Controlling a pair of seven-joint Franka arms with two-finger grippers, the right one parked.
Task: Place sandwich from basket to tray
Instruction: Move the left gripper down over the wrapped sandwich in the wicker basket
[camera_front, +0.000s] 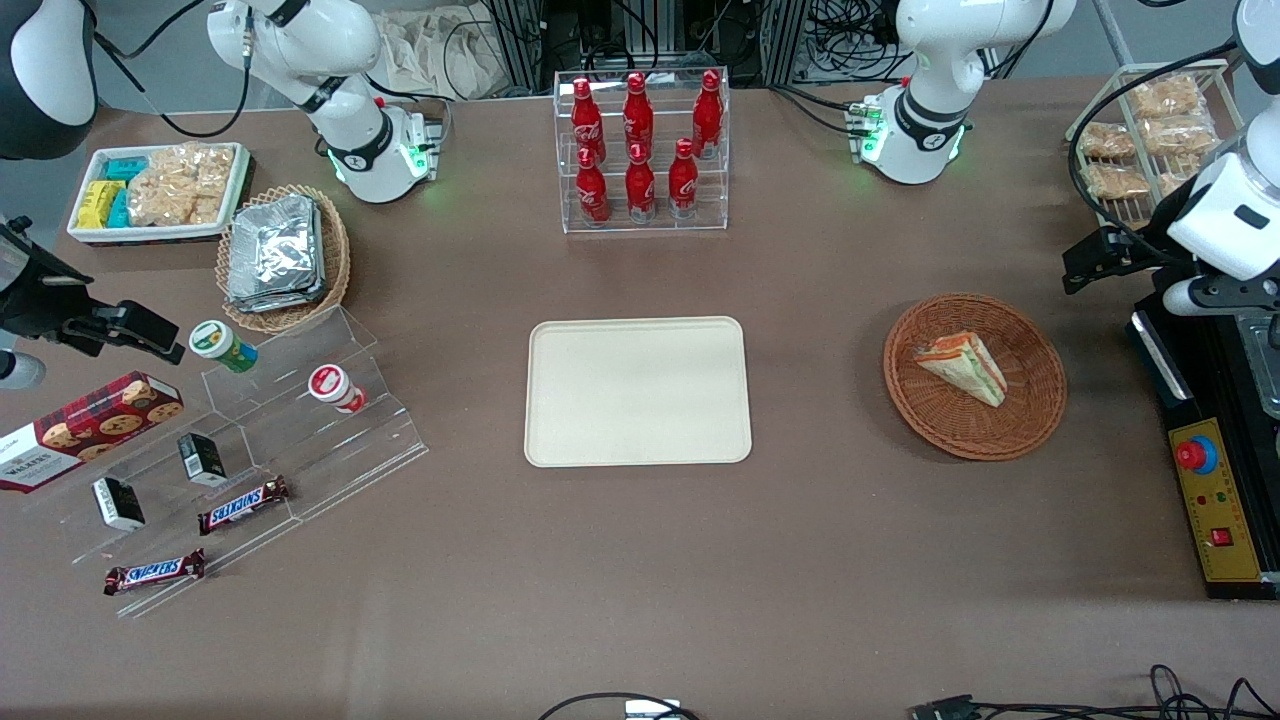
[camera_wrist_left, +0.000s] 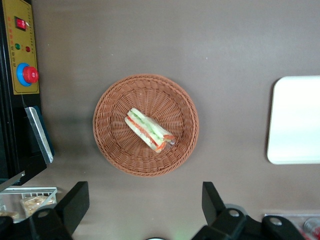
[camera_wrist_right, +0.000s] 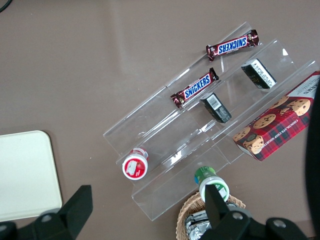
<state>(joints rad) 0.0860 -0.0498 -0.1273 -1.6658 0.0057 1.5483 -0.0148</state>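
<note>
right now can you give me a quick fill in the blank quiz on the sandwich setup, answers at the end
1. The sandwich lies in the woven ____.
2. The cream tray holds ____ items.
3. The left gripper hangs above the table beside the basket with its fingers ____.
4. The clear rack farther from the front camera than the tray holds six red ____.

Missing words: basket; no; open; bottles

The tray (camera_wrist_left: 295, 120) runs past the left wrist view's edge. The gripper (camera_wrist_left: 145, 212) shows only its two jaws, their bases cut off. The wire rack (camera_front: 1150, 130) is partly hidden by the working arm.
</note>
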